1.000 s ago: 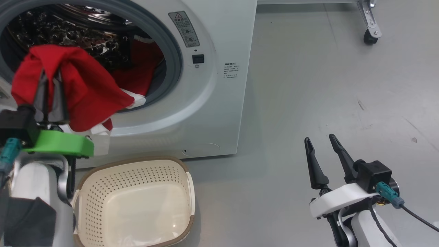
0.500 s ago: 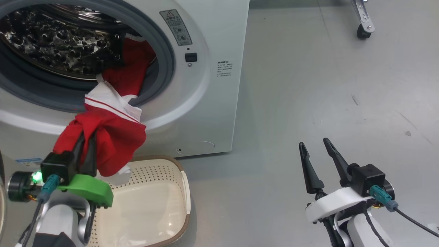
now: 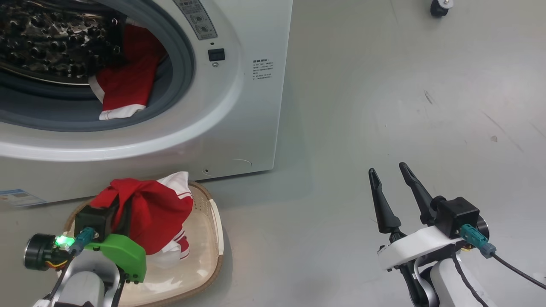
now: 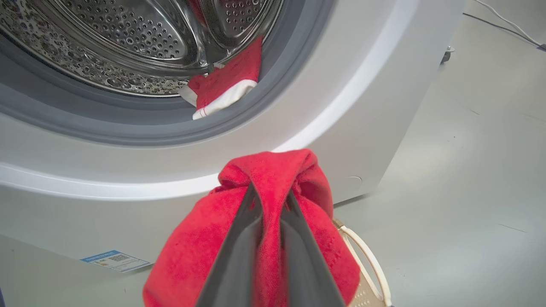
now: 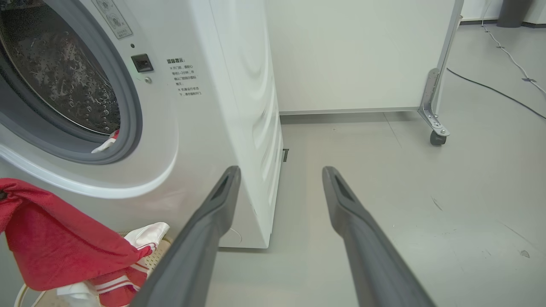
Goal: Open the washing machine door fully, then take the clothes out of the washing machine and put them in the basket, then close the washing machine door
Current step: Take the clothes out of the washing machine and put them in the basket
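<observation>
Doing now: I am lowering the red piece [image 3: 158,209] of the clothes into the basket [image 3: 212,213].
Changing: a moment ago I was pulling it out of the washing machine [image 3: 239,119]; now its bottom end is lying in the basket.
Left tool [image 4: 271,196]: it is squeezing shut on the red piece.
Right tool [image 3: 387,168]: it is waiting wide open over the floor [image 3: 384,106], holding nothing.
Still waiting: another red piece [image 3: 123,85] is lying at the drum's edge, so I am not finishing yet.
</observation>
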### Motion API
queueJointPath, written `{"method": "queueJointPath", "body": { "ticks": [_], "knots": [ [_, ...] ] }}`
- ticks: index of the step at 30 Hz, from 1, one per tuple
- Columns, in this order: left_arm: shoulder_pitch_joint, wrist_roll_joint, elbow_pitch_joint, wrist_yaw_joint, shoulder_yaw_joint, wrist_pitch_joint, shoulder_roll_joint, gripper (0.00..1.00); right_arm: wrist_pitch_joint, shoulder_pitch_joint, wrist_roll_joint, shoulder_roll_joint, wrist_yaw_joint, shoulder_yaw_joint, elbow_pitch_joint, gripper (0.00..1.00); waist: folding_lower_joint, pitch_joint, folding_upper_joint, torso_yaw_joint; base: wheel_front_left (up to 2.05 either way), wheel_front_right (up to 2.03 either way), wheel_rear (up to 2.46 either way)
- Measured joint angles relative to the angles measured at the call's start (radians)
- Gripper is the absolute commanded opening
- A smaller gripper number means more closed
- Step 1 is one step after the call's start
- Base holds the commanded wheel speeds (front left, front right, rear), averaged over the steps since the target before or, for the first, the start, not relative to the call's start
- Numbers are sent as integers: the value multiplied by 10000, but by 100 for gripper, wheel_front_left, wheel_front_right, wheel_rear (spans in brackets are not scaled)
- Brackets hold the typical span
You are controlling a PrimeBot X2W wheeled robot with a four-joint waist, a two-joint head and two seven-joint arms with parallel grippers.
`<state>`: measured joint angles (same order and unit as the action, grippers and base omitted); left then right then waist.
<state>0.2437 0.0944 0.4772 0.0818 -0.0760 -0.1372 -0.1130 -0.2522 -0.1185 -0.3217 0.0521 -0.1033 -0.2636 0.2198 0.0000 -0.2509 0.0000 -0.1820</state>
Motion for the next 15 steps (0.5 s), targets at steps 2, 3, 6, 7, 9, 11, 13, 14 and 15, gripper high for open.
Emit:
{"method": "queueJointPath", "body": {
  "ticks": [2,3,6,7,9,11,13,14,15],
  "knots": [
    [14,-25,109,35,-56,94,-27,0,0,-40,0,-2,-2,4,-33,100,0,-156,0,-73,0,0,0],
    [23,-27,171,38,-73,136,-48,0,0,-68,0,-4,-2,4,-38,100,0,-237,0,-111,0,0,0],
    [35,-163,378,40,-142,234,-140,0,0,-208,0,-19,-2,0,-69,100,0,-476,0,-231,0,0,0],
    [45,-251,431,40,-188,301,-192,0,0,-247,0,-23,-2,0,-92,100,0,-553,0,-273,0,0,0],
    [85,-272,531,40,-184,318,-263,0,0,-317,0,-27,-2,0,-121,100,0,-708,0,-362,0,0,0],
    [173,-272,635,38,-190,368,-276,0,0,-400,0,-29,-2,10,-173,100,0,-861,0,-450,0,0,0],
    [285,-272,706,38,-196,407,-278,0,0,-440,0,-29,-2,21,-199,100,0,-1012,0,-530,0,0,0],
    [353,-272,746,38,-194,407,-278,0,0,-452,0,-29,-2,21,-205,100,0,-1088,0,-569,0,0,0],
    [424,-272,809,36,-188,408,-280,0,0,-466,0,-31,-2,21,-207,100,0,-1161,0,-605,0,0,0]
  ]
}}
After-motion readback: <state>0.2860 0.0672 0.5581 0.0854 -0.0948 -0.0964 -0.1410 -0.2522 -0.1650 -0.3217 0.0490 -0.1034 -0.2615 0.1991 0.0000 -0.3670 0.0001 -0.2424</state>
